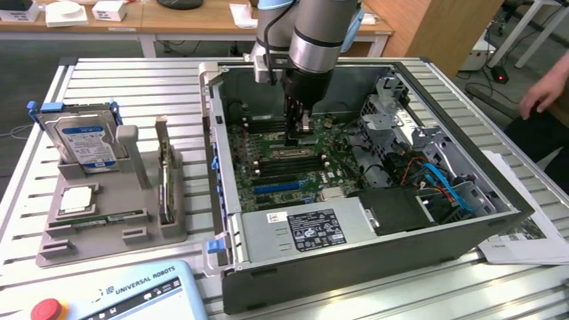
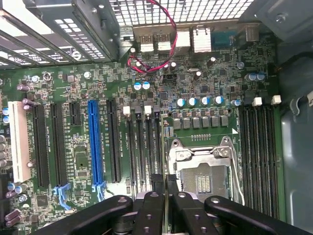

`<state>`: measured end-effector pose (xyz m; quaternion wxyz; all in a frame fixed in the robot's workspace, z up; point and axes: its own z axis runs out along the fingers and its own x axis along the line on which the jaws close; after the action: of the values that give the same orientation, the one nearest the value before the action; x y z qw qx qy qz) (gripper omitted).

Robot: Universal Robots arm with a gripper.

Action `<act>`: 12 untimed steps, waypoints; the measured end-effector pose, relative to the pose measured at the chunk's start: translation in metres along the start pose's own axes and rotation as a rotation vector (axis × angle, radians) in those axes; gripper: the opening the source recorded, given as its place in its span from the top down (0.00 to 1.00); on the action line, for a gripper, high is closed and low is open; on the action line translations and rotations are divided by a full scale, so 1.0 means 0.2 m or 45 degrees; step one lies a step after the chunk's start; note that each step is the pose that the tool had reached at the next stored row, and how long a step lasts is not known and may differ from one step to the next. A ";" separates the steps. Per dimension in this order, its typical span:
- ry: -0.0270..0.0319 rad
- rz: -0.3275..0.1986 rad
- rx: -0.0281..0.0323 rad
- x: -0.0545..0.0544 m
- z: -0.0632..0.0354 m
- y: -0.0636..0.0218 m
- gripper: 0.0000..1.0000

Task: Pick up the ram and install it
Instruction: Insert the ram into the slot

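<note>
Green motherboard (image 1: 284,170) lines the floor of the open computer case (image 1: 356,263), and 1 arm reaches down into it from above. The gripper (image 1: 300,133) hangs low over the middle of that board, close beside the long dark memory slots (image 2: 142,147) and the silver processor socket (image 2: 203,171). Its 2 fingers (image 2: 157,183) sit almost together, with just a sliver between them. I cannot make out whether anything thin is pinched in there.

The ram (image 1: 98,219) I can pick out is outside the case, on the exterior view's left of it. It stands on edge along the front of the grey tray (image 1: 116,243), well apart from the gripper, with the case's side wall between them. Its long axis points roughly toward that wall, which is about how the slots inside the case run, as far as I can judge.

In the same tray a hard drive (image 1: 84,143) stands upright, and 1 thin board (image 1: 162,173) stands on edge nearer the case. A person's hand (image 1: 542,93) is beyond the case, on the exterior view's right.
</note>
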<state>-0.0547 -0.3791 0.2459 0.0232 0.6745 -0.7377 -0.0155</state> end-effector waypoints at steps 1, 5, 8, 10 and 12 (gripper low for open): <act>0.0000 0.000 0.0001 0.00 0.000 0.000 0.87; 0.0012 0.000 0.0001 0.00 0.000 0.000 0.87; 0.0038 0.000 0.0004 0.00 0.000 0.000 0.87; 0.0044 0.000 0.0004 0.00 0.000 0.000 0.87; 0.0051 0.000 0.0005 0.00 0.000 0.000 0.87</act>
<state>-0.0547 -0.3792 0.2459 0.0246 0.6745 -0.7378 -0.0140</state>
